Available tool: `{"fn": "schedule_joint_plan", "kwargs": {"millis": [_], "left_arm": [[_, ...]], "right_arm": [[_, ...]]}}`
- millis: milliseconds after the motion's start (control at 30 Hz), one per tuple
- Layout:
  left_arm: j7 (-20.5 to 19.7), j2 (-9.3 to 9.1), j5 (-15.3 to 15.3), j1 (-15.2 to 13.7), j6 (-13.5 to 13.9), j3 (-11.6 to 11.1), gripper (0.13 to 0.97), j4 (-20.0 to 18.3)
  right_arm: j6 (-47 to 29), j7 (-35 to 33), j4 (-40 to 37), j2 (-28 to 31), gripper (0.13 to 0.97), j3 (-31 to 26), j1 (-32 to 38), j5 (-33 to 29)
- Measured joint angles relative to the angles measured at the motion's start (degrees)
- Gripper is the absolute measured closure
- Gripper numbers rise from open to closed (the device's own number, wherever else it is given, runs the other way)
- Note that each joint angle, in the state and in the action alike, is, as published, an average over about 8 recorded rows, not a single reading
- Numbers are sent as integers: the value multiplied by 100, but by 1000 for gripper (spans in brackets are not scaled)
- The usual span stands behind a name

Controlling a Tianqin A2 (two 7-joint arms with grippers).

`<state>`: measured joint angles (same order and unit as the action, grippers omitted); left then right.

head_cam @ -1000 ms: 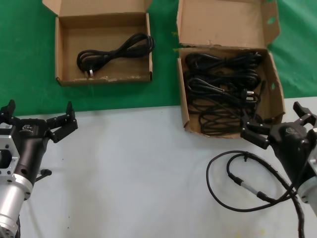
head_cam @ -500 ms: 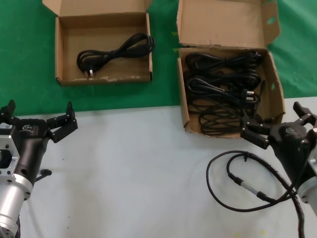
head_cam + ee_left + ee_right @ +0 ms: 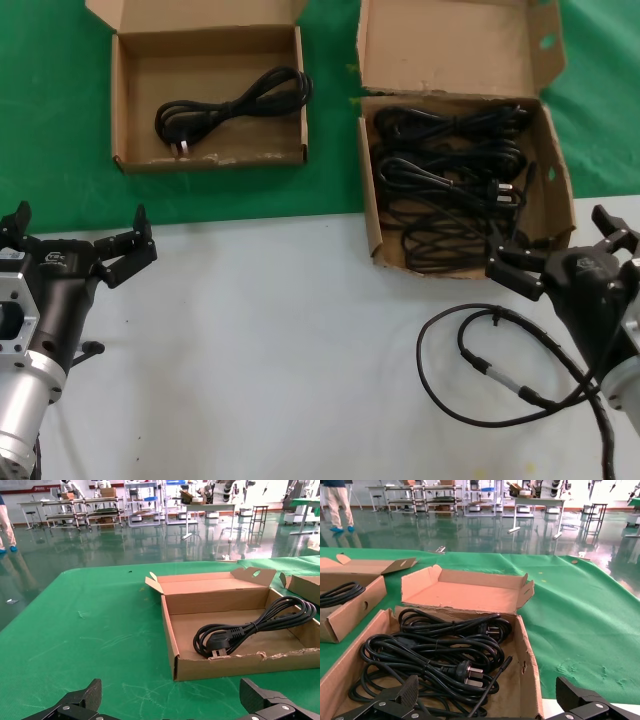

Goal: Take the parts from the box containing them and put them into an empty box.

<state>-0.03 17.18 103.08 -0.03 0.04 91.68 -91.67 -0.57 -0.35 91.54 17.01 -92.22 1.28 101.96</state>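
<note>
The taller cardboard box (image 3: 556, 180) with the big cutout flap stands at the right and holds several bundled black power cords (image 3: 450, 180). The shallow square box (image 3: 118, 100) at the left holds one bundled cord (image 3: 230, 105). My left gripper (image 3: 80, 228) is open and empty over the white table, short of the shallow box. My right gripper (image 3: 550, 240) is open and empty at the near right corner of the tall box. The left wrist view shows its open gripper (image 3: 170, 697), the shallow box (image 3: 215, 667) and its cord (image 3: 250, 627). The right wrist view shows its open gripper (image 3: 487, 692) and the cords (image 3: 435, 650) in the tall box (image 3: 530, 670).
A thicker black cable with a silver connector (image 3: 485, 368) loops on the white table (image 3: 280, 350) by my right arm. The shallow box sits on a green cloth (image 3: 50, 120) behind the table's white part, and the tall box sits partly on the cloth and partly on the white part. The shallow box also shows in the right wrist view (image 3: 350, 612).
</note>
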Motion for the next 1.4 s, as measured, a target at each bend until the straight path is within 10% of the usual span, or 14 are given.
{"fn": "schedule_joint_plan", "kwargs": {"millis": [1400], "left_arm": [[0, 0, 0, 0, 0, 0, 132, 0]], "right_arm": [[0, 0, 0, 0, 129, 0, 0, 0]]}}
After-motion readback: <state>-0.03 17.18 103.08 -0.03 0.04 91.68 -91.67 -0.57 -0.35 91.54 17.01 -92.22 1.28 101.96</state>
